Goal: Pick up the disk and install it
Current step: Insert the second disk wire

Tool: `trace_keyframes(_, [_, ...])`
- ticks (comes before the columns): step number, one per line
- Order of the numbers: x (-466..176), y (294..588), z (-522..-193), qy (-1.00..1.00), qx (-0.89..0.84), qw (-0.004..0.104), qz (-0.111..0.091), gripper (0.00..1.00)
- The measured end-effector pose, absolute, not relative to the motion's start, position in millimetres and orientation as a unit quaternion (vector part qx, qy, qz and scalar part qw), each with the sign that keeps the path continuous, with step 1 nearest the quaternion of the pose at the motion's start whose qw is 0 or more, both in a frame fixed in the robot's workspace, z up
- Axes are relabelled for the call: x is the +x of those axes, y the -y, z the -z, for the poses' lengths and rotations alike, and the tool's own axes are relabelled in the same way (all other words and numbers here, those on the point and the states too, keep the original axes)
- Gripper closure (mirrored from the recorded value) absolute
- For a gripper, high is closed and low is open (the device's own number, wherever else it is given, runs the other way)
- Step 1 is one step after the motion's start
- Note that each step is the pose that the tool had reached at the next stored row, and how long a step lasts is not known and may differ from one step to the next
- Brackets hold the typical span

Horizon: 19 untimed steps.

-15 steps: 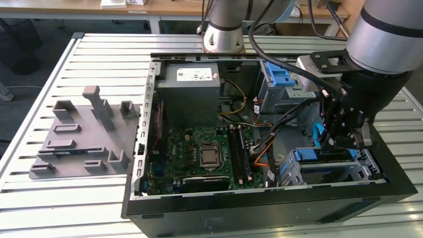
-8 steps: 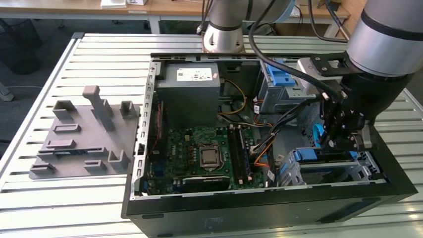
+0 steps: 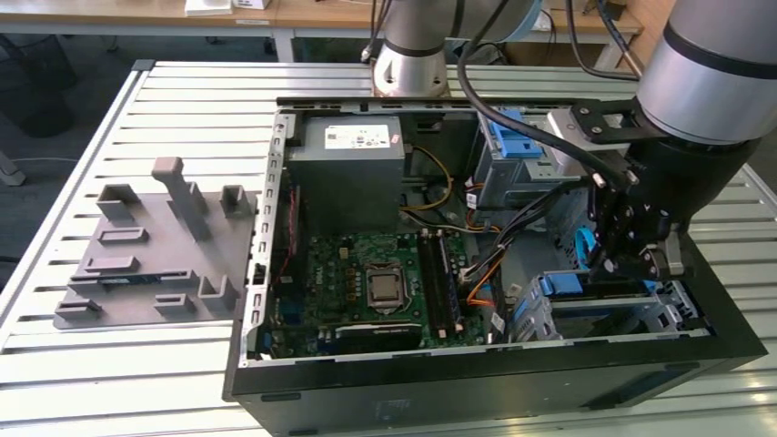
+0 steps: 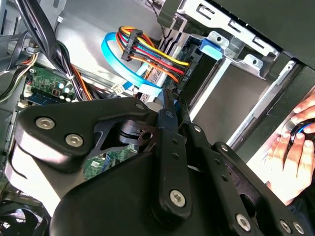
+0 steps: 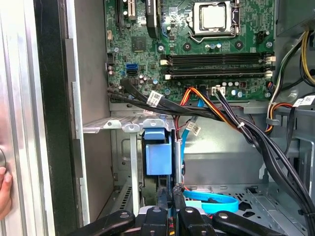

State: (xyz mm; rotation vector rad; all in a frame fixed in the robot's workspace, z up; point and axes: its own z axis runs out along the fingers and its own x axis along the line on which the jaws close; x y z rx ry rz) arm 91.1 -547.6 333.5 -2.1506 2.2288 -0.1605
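The disk [image 5: 158, 156] stands on edge in the metal drive cage [image 5: 129, 126] at the front corner of the open computer case; its blue plastic end faces me. In the exterior view its blue rail [image 3: 591, 284] shows at the top of the cage [image 3: 665, 314]. My gripper [image 5: 170, 196] hovers just off the disk's end, fingers nearly shut, most likely with something thin between them. In the second wrist view the fingertips [image 4: 170, 105] sit beside a bundle of coloured power wires [image 4: 152, 54] and the disk's blue tab [image 4: 209, 49]. The exterior view has the gripper [image 3: 638, 264] low over the cage.
Black and orange cables [image 5: 231, 120] and a blue flat cable [image 5: 214, 201] cross the case floor near the gripper. The motherboard [image 3: 370, 287] and power supply [image 3: 349, 159] lie further in. A grey fixture [image 3: 152, 250] sits on the table. A person's hand [image 4: 295, 147] rests outside the case.
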Motion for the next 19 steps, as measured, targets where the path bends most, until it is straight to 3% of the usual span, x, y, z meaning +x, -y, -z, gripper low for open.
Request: trace_keyframes(19, [92.8, 548.2, -330.5, -0.719, -0.693, 0.02, 0.052, 0.84])
